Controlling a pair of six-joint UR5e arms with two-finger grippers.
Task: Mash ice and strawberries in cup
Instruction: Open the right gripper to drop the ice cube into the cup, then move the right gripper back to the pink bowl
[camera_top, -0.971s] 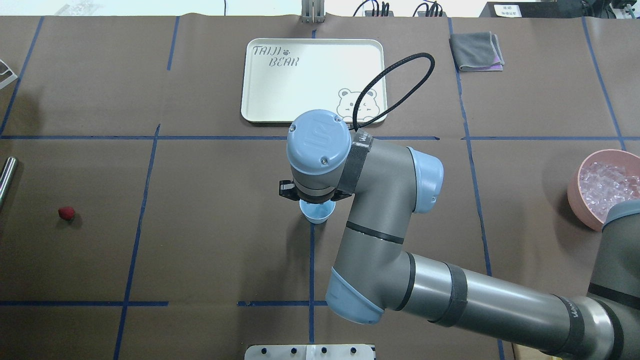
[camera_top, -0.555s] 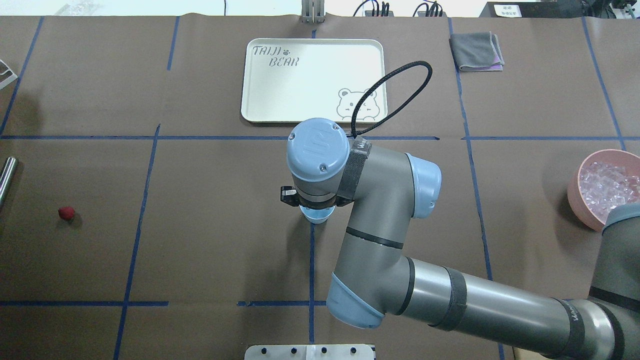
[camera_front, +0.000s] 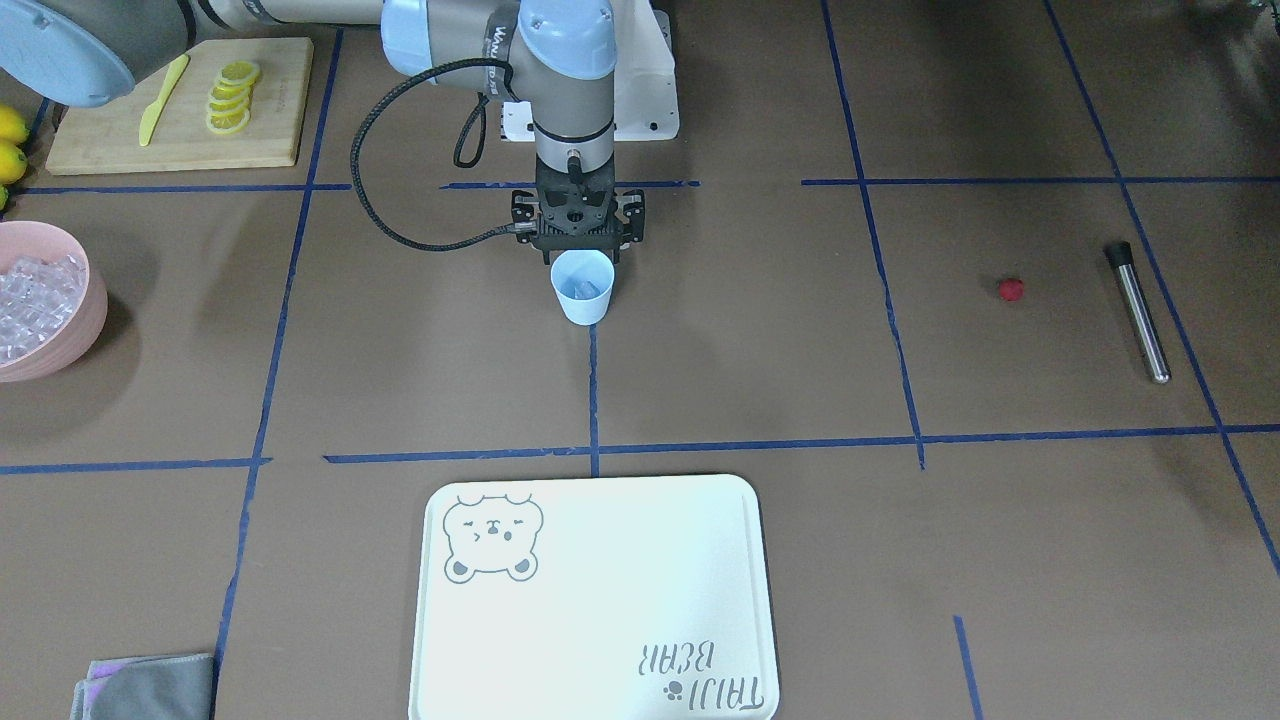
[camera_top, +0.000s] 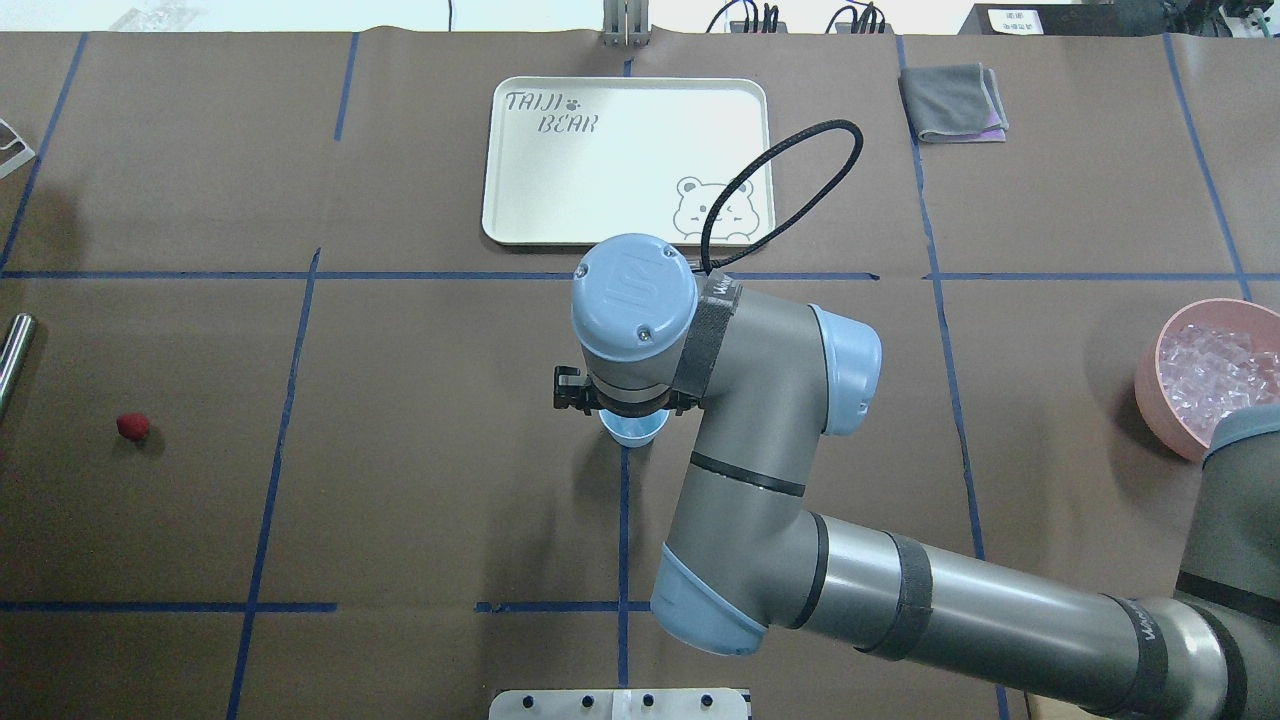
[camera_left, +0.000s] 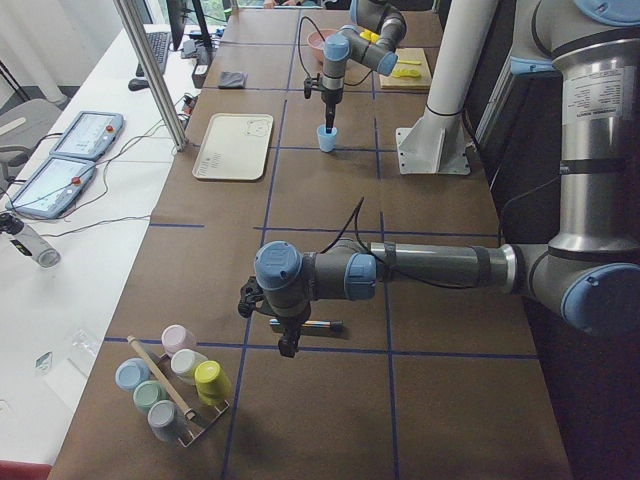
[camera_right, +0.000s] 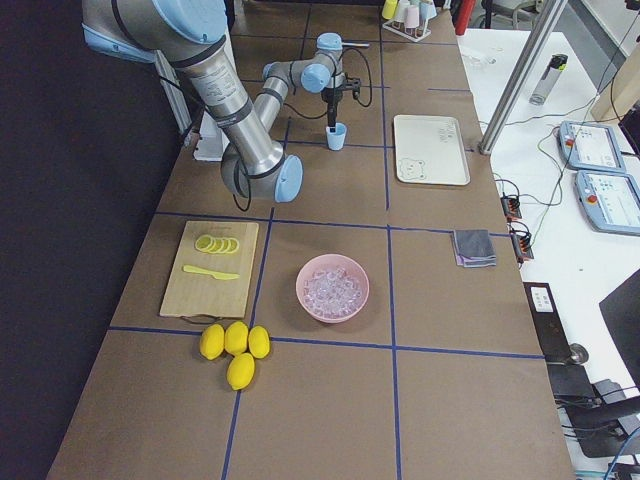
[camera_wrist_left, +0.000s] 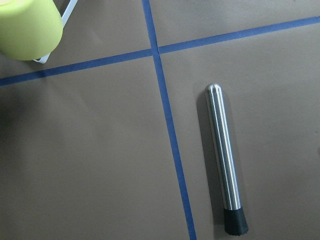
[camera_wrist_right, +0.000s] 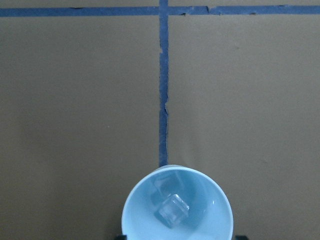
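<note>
- My right gripper hangs above the cup, spread and empty
- One ice cube lies inside the cup
- The strawberry lies well apart from the cup
- My left gripper is empty, but I cannot tell whether it is open or closed

Cup: pale blue plastic, smooth, semi-matt. Ice: clear, glassy. Table cover: brown paper, matt. Tape lines: blue, matt. Rod: brushed metal, shiny, blk rubbery tip. Tray: smooth plastic. Cloth: grey fabric.
</note>
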